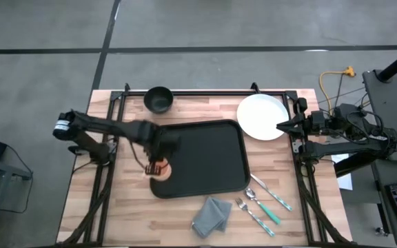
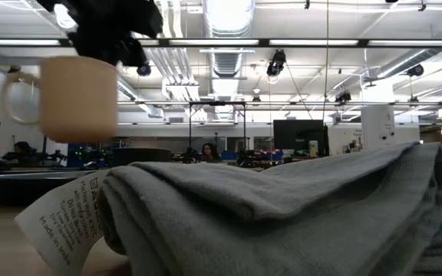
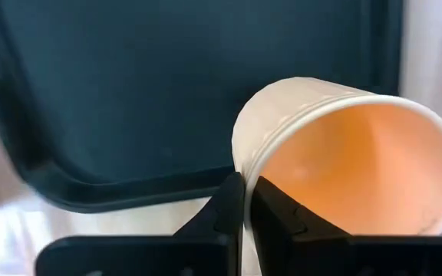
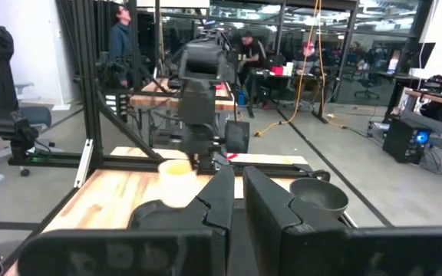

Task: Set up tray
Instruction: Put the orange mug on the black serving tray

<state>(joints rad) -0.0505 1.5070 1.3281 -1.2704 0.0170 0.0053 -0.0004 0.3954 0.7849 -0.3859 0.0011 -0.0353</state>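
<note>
- Left gripper [image 1: 156, 167] pinches the rim of a pale mug [image 3: 344, 161], one finger inside the wall and one outside, as our left wrist view shows it.
- We see the mug lifted clear of the table in the low view, where it [image 2: 66, 98] hangs upright with its handle out to one side.
- From above, our load sits right over the near-left corner of the tray [image 1: 212, 148], partly above the rim and partly above the wood beside it.
- We read the tray as lying with its long axis across the table, between the two arms, and its open floor stretches away from the mug toward the right arm's side.
- We judge that the coming move turns on that: a carry along the tray's left edge to its far-left corner, then a lowering onto the bare floor.
- Our left arm is plainly the nearer one; the right gripper [image 1: 281, 126] waits at the table's far-right edge, fingers pressed together, its tip over the edge of the white plate [image 1: 257, 114].
- Off the tray we note a dark bowl [image 1: 158, 99] at the far side, a grey cloth [image 1: 212, 215] and cutlery [image 1: 262, 202] at the near side.
</note>
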